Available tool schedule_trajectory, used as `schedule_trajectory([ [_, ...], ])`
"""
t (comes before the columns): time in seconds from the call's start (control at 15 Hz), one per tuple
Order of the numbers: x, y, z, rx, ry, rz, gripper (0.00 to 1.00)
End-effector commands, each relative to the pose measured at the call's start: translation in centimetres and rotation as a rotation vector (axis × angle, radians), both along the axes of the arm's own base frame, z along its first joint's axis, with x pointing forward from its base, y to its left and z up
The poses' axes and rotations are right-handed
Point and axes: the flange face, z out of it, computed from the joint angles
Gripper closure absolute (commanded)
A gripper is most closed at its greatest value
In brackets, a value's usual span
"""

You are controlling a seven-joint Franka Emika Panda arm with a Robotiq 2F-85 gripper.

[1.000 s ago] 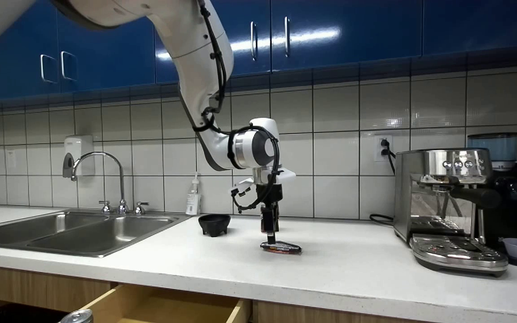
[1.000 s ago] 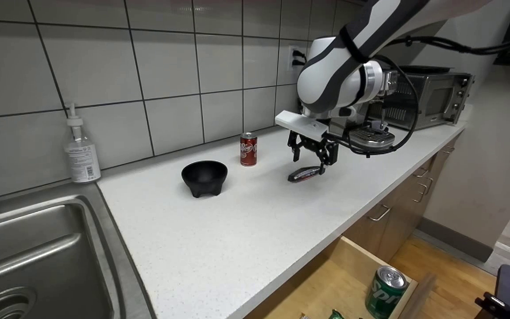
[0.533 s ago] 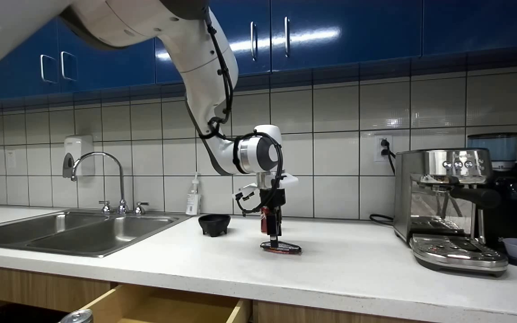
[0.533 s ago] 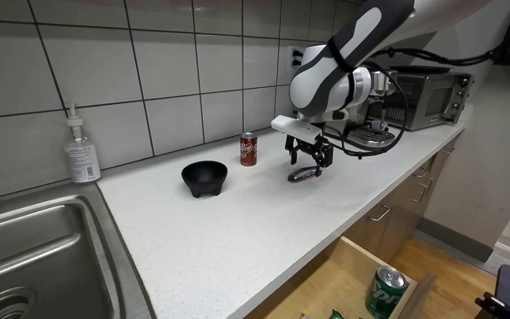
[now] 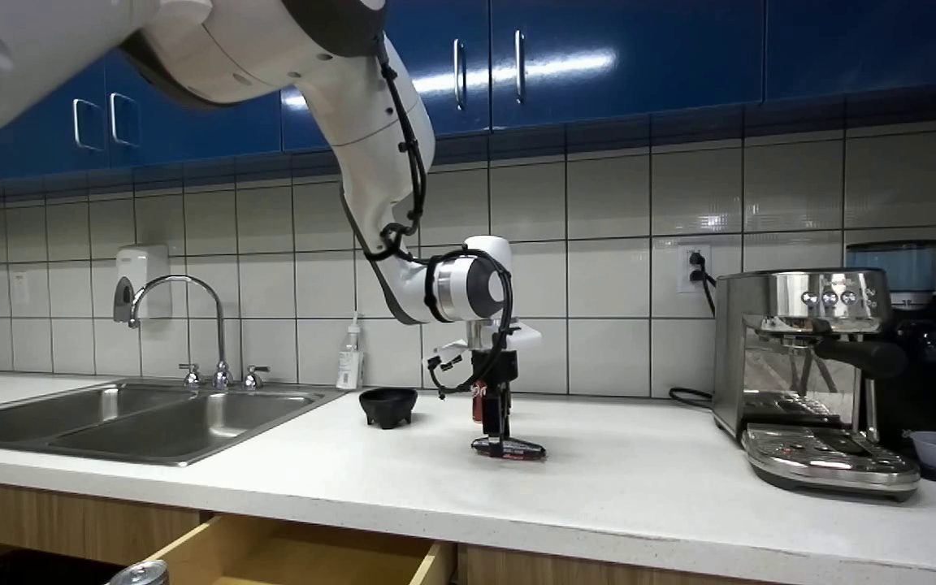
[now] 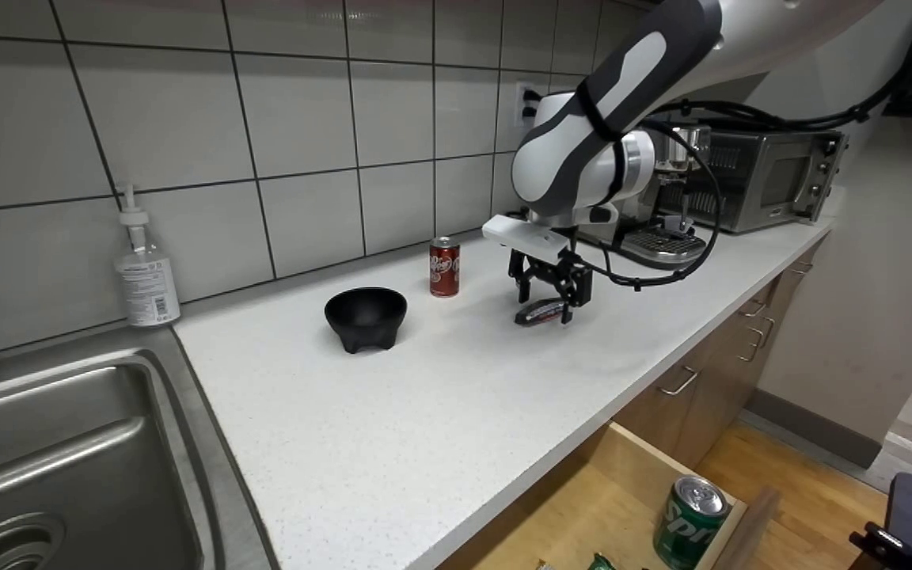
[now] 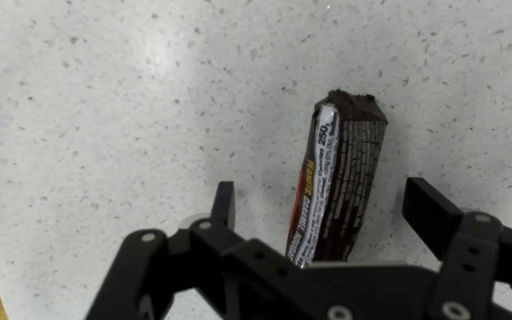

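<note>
A candy bar in a dark brown wrapper (image 7: 340, 178) lies on the white speckled counter (image 6: 393, 419). It also shows in both exterior views (image 5: 526, 449) (image 6: 537, 313). My gripper (image 7: 320, 186) points down over the bar with its two fingers wide apart, one on each side of it. In the wrist view there is a gap between each finger and the wrapper, and the bar's near end is hidden under the gripper body. In both exterior views the gripper (image 5: 502, 443) (image 6: 545, 307) is low, with its fingertips at about the bar's height.
A red soda can (image 6: 445, 267) and a black footed bowl (image 6: 366, 317) stand near the wall. A steel sink (image 5: 184, 459) and a coffee machine (image 5: 809, 301) stand at either side. Below the counter edge, an open wooden drawer (image 6: 646, 459) holds a green can (image 6: 689, 526).
My gripper has come down slightly, so its fingers now stand lower beside the bar. The bar has not moved.
</note>
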Motion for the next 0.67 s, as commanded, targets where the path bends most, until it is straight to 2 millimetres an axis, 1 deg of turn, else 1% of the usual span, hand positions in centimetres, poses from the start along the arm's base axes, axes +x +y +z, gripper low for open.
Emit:
schedule_trajectory([
  [0.0, 0.7, -0.6, 0.6, 0.018, 0.002, -0.004, 0.35],
  [0.4, 0.9, -0.8, 1.4, 0.011, -0.014, -0.002, 0.82],
  [0.53, 0.7, -0.9, 1.7, 0.01, -0.022, -0.006, 0.95],
  [0.6, 0.6, -1.0, 1.8, 0.007, -0.022, -0.007, 1.0],
])
